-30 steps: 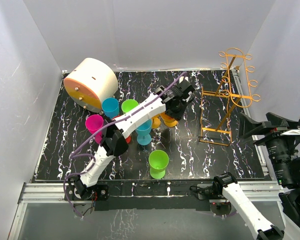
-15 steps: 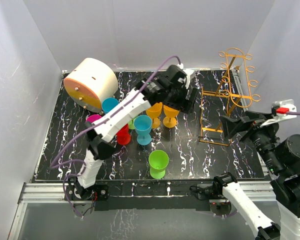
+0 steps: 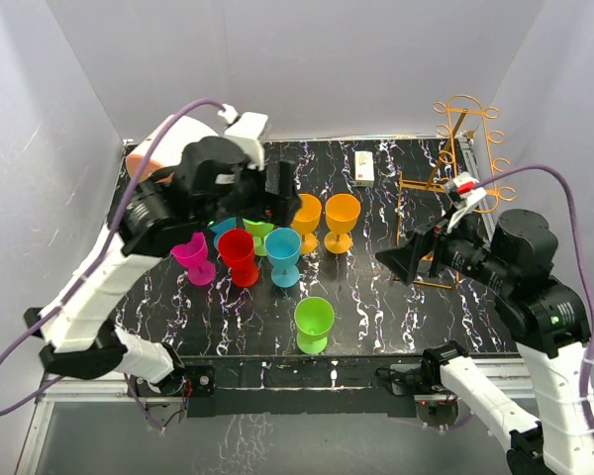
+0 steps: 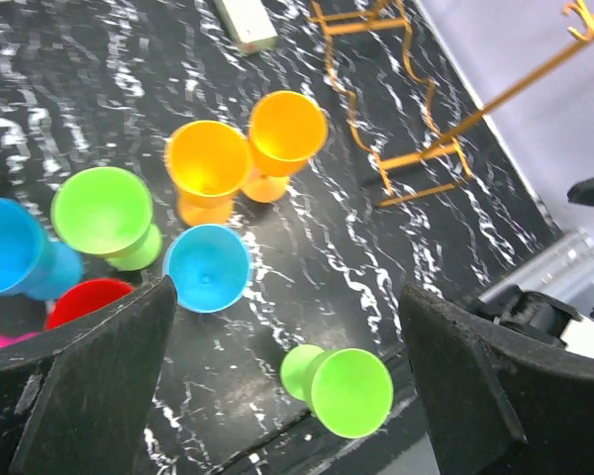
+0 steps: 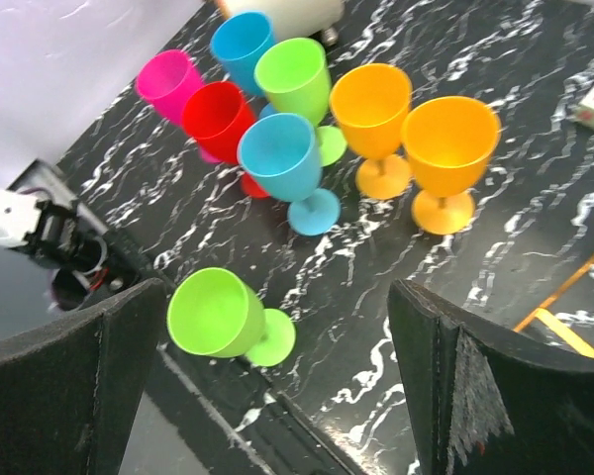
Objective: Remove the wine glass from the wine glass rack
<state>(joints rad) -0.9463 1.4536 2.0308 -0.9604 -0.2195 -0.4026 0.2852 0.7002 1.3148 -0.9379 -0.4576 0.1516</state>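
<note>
The wine glass rack [image 3: 457,188], a thin orange-gold wire frame, stands at the back right of the table with no glass showing on it; its lower bars [image 4: 396,119] show in the left wrist view. Two orange wine glasses [image 3: 342,220] [image 3: 306,222] stand upright side by side left of it. My left gripper [image 3: 277,193] is raised high above the cluster of glasses, open and holding nothing [image 4: 287,396]. My right gripper [image 3: 404,259] hovers in front of the rack, open and holding nothing too [image 5: 277,396].
Blue [image 3: 283,254], red [image 3: 240,255], pink [image 3: 193,259] and green [image 3: 258,232] glasses stand in a group at centre left. A lone green glass [image 3: 315,323] stands near the front edge. A small white box [image 3: 364,168] lies at the back. A cream-and-orange drum [image 3: 144,160] is mostly hidden behind the left arm.
My left gripper opened off the orange glass, leaving it upright beside the other, then rose and pulled back to the left. The right arm swung in over the table toward the rack.
</note>
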